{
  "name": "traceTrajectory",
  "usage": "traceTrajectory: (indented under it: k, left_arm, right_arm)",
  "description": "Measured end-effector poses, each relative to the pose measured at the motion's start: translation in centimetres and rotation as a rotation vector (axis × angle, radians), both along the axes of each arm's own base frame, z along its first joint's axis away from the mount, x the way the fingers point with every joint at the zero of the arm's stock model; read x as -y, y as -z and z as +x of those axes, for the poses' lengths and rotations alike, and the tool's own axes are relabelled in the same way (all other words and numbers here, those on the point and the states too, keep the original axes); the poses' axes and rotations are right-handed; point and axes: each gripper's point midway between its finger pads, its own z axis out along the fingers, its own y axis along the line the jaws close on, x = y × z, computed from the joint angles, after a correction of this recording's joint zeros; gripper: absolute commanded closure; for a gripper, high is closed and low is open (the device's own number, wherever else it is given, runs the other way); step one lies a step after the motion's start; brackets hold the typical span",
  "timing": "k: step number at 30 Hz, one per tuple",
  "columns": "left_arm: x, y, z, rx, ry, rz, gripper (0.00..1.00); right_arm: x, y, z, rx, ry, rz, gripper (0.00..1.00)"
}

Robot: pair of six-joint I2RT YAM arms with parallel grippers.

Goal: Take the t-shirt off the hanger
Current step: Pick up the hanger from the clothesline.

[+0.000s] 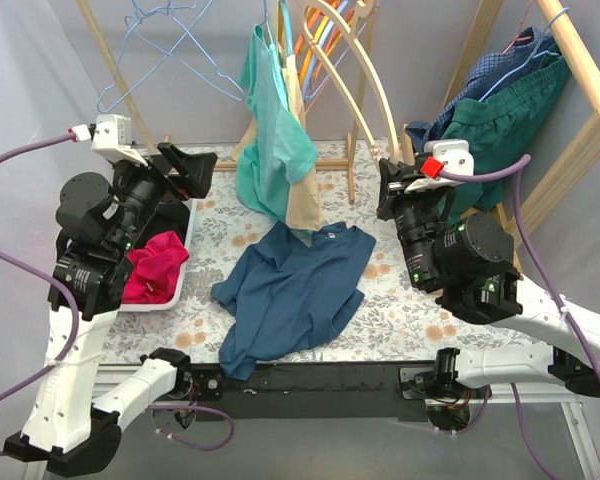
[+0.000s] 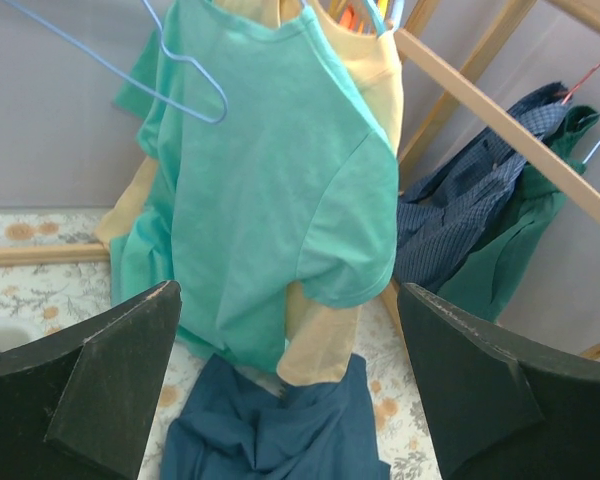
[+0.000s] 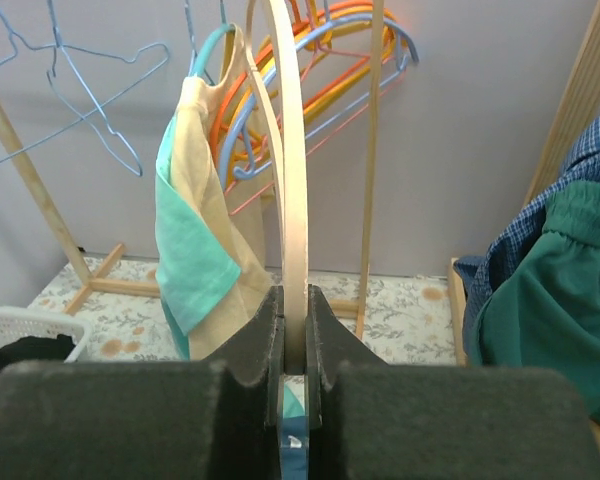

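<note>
A dark blue t-shirt (image 1: pixel 295 290) lies crumpled on the flowered table, off any hanger; it also shows low in the left wrist view (image 2: pixel 280 430). A bare pale wooden hanger (image 1: pixel 365 70) stands up from my right gripper (image 1: pixel 392 185), whose jaws are shut on its thin arm (image 3: pixel 292 200) at the gripper (image 3: pixel 295 320). My left gripper (image 1: pixel 195 170) hovers open left of the hanging clothes, nothing between its fingers (image 2: pixel 288 290), apart from the blue shirt below.
A teal shirt (image 1: pixel 275 130) over a beige one hangs from the rack at the back centre. Blue wire hangers (image 1: pixel 160 40) hang to the left. Green and checked clothes (image 1: pixel 500 110) drape the right rack. A white basket (image 1: pixel 155 303) holds red cloth (image 1: pixel 155 265).
</note>
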Motion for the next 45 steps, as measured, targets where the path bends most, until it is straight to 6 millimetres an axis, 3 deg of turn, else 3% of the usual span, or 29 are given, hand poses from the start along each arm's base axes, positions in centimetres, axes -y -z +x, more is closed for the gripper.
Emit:
traceTrajectory:
  k: [8, 20, 22, 32, 37, 45]
  left_arm:
    - [0.2, 2.6, 0.6, -0.059, 0.005, 0.023, 0.09]
    - [0.1, 4.1, 0.3, -0.078, 0.004, 0.035, 0.09]
    - [0.1, 4.3, 0.3, -0.084, 0.004, 0.037, 0.09]
    - [0.1, 4.4, 0.4, -0.086, 0.004, 0.037, 0.09]
    - [0.2, 4.4, 0.4, -0.086, 0.004, 0.037, 0.09]
    - [0.1, 4.6, 0.2, -0.091, 0.004, 0.038, 0.08]
  right_arm:
    - [1.4, 3.2, -0.4, -0.075, 0.011, -0.029, 0.99]
    - [7.9, 2.3, -2.3, -0.075, -0.028, 0.117, 0.99]
    - [8.2, 2.3, -2.3, -0.077, -0.019, 0.123, 0.99]
    - [6.8, 3.8, -1.5, -0.093, 0.029, 0.021, 0.99]
    - [6.3, 4.9, -0.6, -0.085, 0.147, -0.061, 0.99]
    - [2.6, 5.4, 1.0, -0.030, 0.285, -0.222, 0.99]
